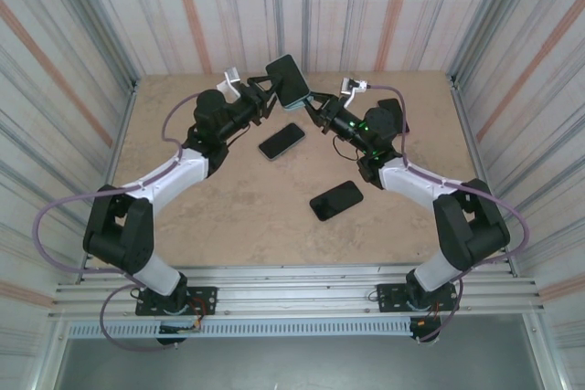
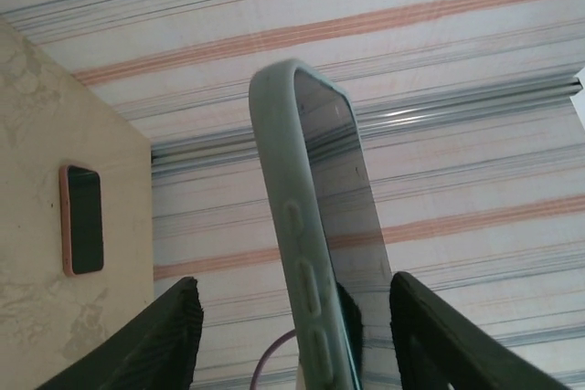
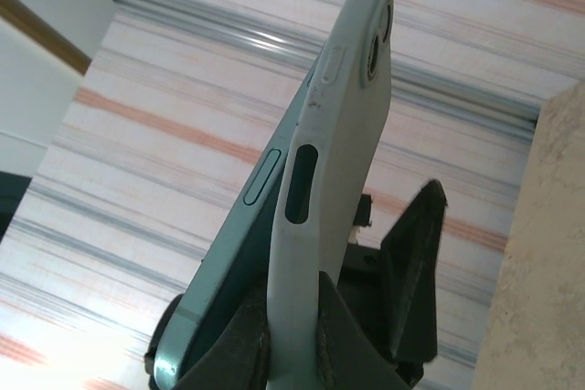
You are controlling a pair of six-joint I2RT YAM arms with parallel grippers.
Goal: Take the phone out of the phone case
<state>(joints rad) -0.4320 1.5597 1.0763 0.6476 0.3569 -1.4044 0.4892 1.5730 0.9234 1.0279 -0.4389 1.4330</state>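
A pale green phone case (image 1: 291, 81) with the phone (image 1: 285, 73) in it is held up in the air over the far middle of the table. My right gripper (image 3: 292, 317) is shut on the case's wall (image 3: 315, 216). Near that grip the teal phone (image 3: 233, 262) has come partly out of the case. My left gripper (image 2: 294, 282) is open. Its fingers (image 2: 164, 335) stand on either side of the case (image 2: 292, 226) without touching it. From above, the left gripper (image 1: 271, 90) is to the left of the case and the right gripper (image 1: 311, 103) is at its lower right.
Three other phones lie on the tan table (image 1: 228, 207): one in a light case (image 1: 281, 141) at the centre, a black one (image 1: 335, 200) nearer the right arm, and another dark one next to the right gripper. A pink-rimmed phone (image 2: 82, 219) lies on the table in the left wrist view. Striped walls enclose the table.
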